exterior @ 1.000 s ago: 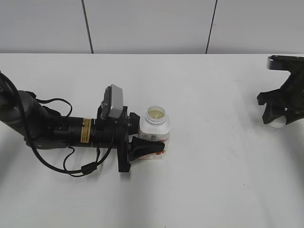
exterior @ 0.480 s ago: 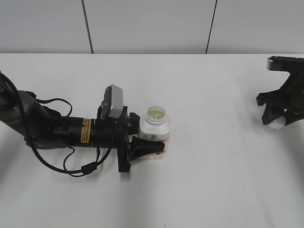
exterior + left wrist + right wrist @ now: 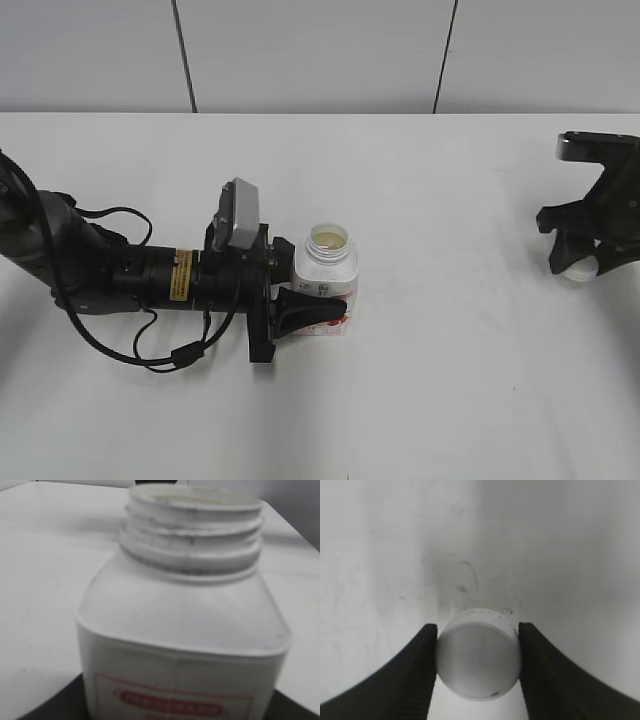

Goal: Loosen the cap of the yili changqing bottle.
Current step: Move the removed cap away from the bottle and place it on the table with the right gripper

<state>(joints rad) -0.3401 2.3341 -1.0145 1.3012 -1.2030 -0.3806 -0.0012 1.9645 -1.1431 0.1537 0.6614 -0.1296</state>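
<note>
- Bench (image 3: 450, 400): white work surface carrying both arms and the bottle. It serves as the resting plane against which the bottle is braced.
- Left arm (image 3: 110, 275): laid low along the bench from 9 o'clock, so its claw meets the bottle side-on at label height.
- Yili changqing bottle (image 3: 326, 280): upright just left of centre, neck open and threads bare (image 3: 192, 540). Pale contents show in the mouth.
- Left claw (image 3: 310, 310): closed on the bottle's lower body, one dark finger crossing the red label. Judged purpose: to stop the body turning or tipping.
- Right claw (image 3: 578, 262): at 3 o'clock, well apart from the bottle, low over the bench. Its jaws press the cap on both sides.
- Cap (image 3: 479, 653): white disc gripped by its rim, flat face toward the wrist camera. It is fully off the neck, so loosening appears complete; whether it touches the bench cannot be told.
</note>
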